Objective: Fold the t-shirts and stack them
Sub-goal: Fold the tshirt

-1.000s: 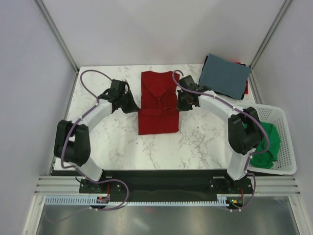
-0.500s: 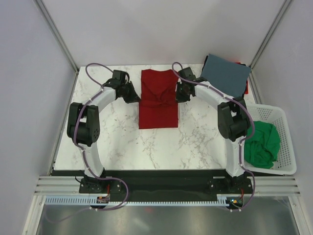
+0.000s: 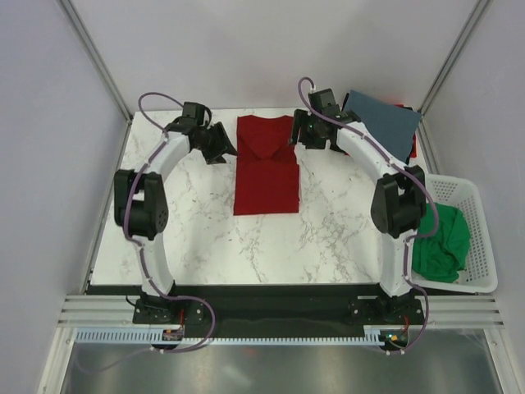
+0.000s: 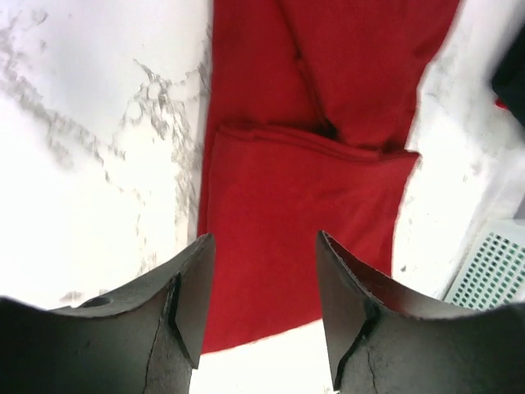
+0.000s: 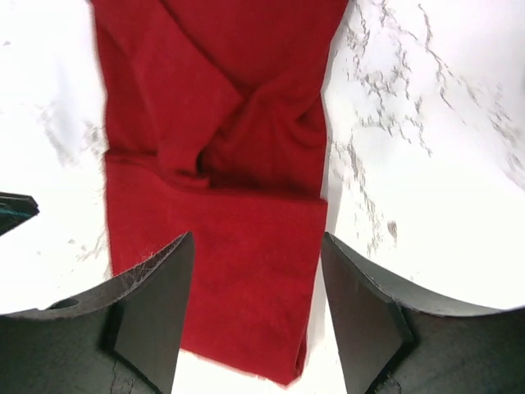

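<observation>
A bright red t-shirt (image 3: 266,168) lies partly folded in a long strip at the middle back of the marble table (image 3: 189,222). My left gripper (image 3: 225,148) hovers open at its left edge. At the shirt's right edge my right gripper (image 3: 294,138) is open too. The left wrist view shows the red t-shirt (image 4: 312,205) beyond the open left gripper (image 4: 265,304), nothing between the fingers. In the right wrist view the red t-shirt (image 5: 221,164) lies below the spread right gripper (image 5: 254,312). A folded slate-blue t-shirt (image 3: 385,123) tops the back-right stack. A green t-shirt (image 3: 440,242) sits crumpled in the basket.
The white slatted basket (image 3: 482,238) stands off the table's right edge, beside my right arm's elbow. The stack at the back right lies close behind my right forearm. Grey walls close in the table at the back and both sides.
Both grippers have gone from shut to open, letting go of the red t-shirt. Both arms have moved toward the back of the table, and the shirt now lies shorter.
</observation>
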`<state>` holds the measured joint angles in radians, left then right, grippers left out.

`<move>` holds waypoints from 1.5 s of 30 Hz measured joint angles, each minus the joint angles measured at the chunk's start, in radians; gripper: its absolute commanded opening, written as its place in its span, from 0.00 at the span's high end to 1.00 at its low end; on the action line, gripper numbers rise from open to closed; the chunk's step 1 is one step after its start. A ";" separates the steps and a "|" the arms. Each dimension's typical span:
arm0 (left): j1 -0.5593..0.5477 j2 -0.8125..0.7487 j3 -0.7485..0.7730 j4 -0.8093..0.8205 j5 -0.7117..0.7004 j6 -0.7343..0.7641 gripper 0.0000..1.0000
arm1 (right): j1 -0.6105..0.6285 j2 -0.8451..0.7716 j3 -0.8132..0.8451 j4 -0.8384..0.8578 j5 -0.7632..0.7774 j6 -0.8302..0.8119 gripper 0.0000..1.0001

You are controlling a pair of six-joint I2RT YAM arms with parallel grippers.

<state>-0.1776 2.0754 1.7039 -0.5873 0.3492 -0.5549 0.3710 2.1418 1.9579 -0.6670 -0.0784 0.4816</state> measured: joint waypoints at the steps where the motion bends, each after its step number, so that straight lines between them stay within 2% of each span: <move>1: 0.002 -0.047 -0.032 -0.003 -0.010 0.000 0.40 | 0.002 -0.038 -0.032 0.010 0.000 0.000 0.30; 4: -0.005 -0.240 -0.190 0.029 -0.030 -0.002 0.41 | 0.031 -0.200 -0.192 0.046 -0.024 0.000 0.30; 7: -0.028 -0.404 -0.356 0.089 -0.029 -0.016 0.41 | 0.083 -0.283 -0.309 0.090 -0.059 0.002 0.30; 11: -0.079 -0.498 -0.557 0.189 -0.026 -0.040 0.43 | 0.143 -0.322 -0.532 0.182 -0.094 0.021 0.31; 16: -0.117 -0.529 -0.813 0.279 -0.024 -0.077 0.43 | 0.139 -0.344 -0.813 0.222 -0.137 0.053 0.34; 20: -0.117 -0.558 -0.915 0.317 -0.025 -0.094 0.44 | 0.128 -0.352 -0.869 0.277 -0.157 0.061 0.32; 32: -0.117 -0.572 -1.000 0.490 -0.025 -0.101 0.42 | 0.115 -0.350 -0.901 0.419 -0.180 0.044 0.30; 35: -0.117 -0.572 -1.005 0.515 -0.026 -0.101 0.42 | 0.089 -0.344 -0.901 0.435 -0.189 0.037 0.34; 41: -0.117 -0.565 -1.014 0.587 -0.031 -0.102 0.43 | 0.053 -0.322 -0.904 0.482 -0.224 0.030 0.55; 42: -0.117 -0.560 -1.015 0.603 -0.031 -0.103 0.43 | 0.053 -0.315 -0.908 0.495 -0.232 0.030 0.65; 44: -0.117 -0.542 -1.019 0.630 -0.031 -0.103 0.43 | 0.053 -0.306 -0.922 0.518 -0.248 0.028 0.77; 45: -0.117 -0.531 -1.023 0.644 -0.031 -0.103 0.43 | 0.053 -0.303 -0.930 0.533 -0.259 0.030 0.90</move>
<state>-0.2943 1.5448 0.6811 0.0566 0.3187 -0.6582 0.4244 1.8385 1.0275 -0.1341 -0.3378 0.5114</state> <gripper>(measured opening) 0.574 0.275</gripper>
